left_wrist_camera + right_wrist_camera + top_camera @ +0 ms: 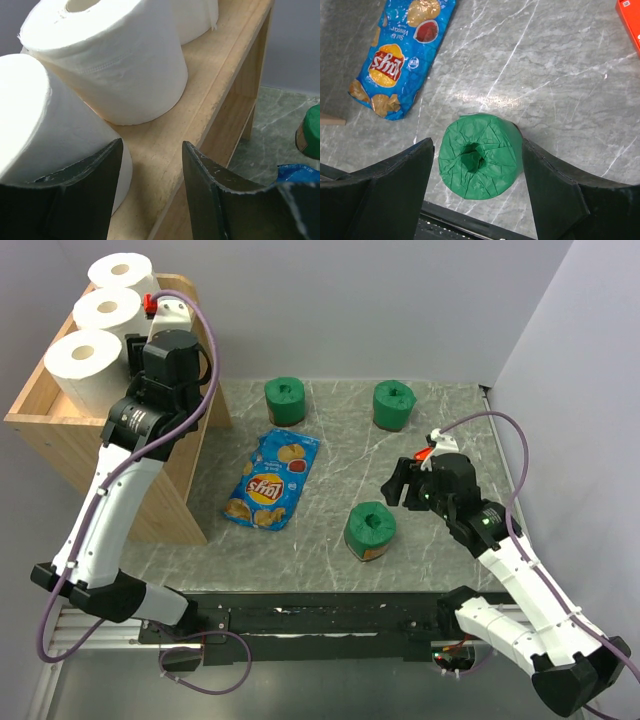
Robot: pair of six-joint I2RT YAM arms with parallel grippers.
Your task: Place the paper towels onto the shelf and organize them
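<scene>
Three white paper towels [105, 312] stand in a row on the top of the wooden shelf [60, 430]. My left gripper [137, 348] is open and empty just above that top; in the left wrist view [152, 145] its left finger is beside the nearest white roll [40, 125], with another roll [110, 60] behind. Three green rolls stand on the table: back left [285, 400], back right [393, 404] and front [370, 530]. My right gripper [477, 145] is open, its fingers well above the table and clear of the front green roll [477, 155].
A blue chip bag [272, 478] lies between the shelf and the green rolls and shows in the right wrist view [402, 45]. A flat red-orange object [631, 20] lies at the right. The table's front rail [330, 620] is close in front of the front roll.
</scene>
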